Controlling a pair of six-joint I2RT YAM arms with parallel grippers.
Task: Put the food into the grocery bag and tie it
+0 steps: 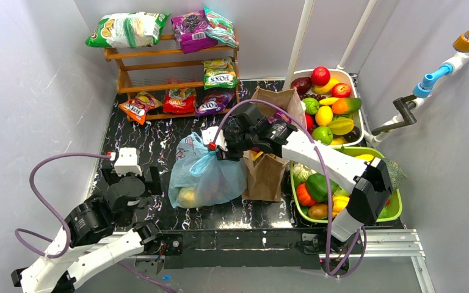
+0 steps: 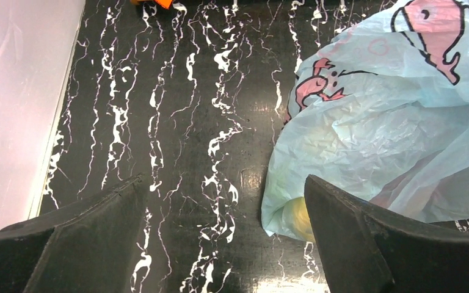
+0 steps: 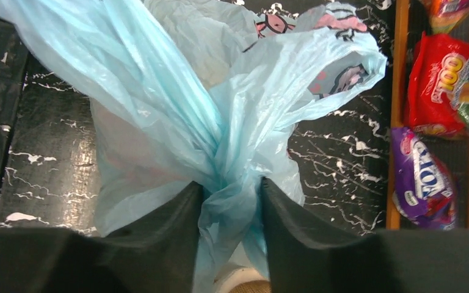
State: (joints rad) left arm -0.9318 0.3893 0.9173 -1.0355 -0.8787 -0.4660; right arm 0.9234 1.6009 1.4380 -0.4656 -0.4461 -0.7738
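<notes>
Plastic gathered into a twisted neck sits pinched between the jaws of the right gripper (image 3: 230, 182), which clamps the grocery bag (image 1: 204, 177) at its top. The bag rests on the black marbled table (image 1: 159, 146), just beside a brown paper bag (image 1: 264, 177), with yellow food (image 2: 294, 217) showing through its lower corner (mostly vegetables fill a green tub (image 1: 396, 210) at the right). The left gripper (image 2: 223, 179) hovers left of the bag, fingers spread wide, holding nothing.
</notes>
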